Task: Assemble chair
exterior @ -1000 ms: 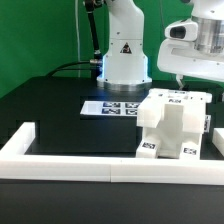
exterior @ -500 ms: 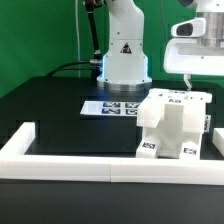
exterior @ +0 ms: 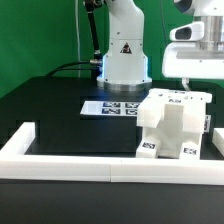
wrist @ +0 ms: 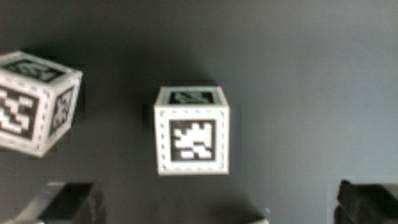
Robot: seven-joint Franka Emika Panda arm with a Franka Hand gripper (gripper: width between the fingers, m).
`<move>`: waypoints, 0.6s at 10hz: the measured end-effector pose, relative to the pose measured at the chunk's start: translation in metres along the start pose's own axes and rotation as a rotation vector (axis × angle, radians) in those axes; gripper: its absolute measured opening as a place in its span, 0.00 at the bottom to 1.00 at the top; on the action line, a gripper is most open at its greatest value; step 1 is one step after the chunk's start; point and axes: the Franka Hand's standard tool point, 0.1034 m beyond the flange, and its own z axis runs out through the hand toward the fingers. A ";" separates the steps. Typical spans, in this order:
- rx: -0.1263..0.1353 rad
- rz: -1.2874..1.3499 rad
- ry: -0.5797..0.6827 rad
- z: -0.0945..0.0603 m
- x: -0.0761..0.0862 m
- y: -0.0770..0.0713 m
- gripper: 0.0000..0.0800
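Materials: the chair assembly (exterior: 172,125) was matte white plastic, boxy, with flat faces and square corners. It carried small square black-and-white tags on its top and lower front faces. It stood on the black table (exterior: 60,110) at the exterior view's right, just behind the border rail (exterior: 100,166) and to the right of the marker board (exterior: 112,107).

Wrist view: a white centre block (wrist: 192,130), rectangular, showed one tag on its long face and a smaller one on the adjoining end face. A second block (wrist: 36,102), also white and tagged on three faces, lay tilted and well apart from the first. I could not tell which parts of the cluster in the exterior view these were. The picture was soft, so the tag patterns could not be read.

Tool: the gripper (wrist: 217,200) was spread wide. Its dark fingers (wrist: 71,200) sat at opposite sides of the wrist view with only bare tabletop between them, pinching nothing. In the exterior view it hung behind the assembly without touching it.

Edges and room: the low white rail bounded the front, with a short return at the exterior view's left. The white robot base (exterior: 122,50) stood behind the marker board. Open black surface lay to the exterior view's left of the assembly.
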 end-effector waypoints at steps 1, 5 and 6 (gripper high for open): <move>-0.006 -0.004 0.001 0.006 -0.002 0.001 0.81; -0.019 -0.006 -0.005 0.017 0.003 0.003 0.81; -0.020 -0.005 -0.005 0.018 0.004 0.003 0.81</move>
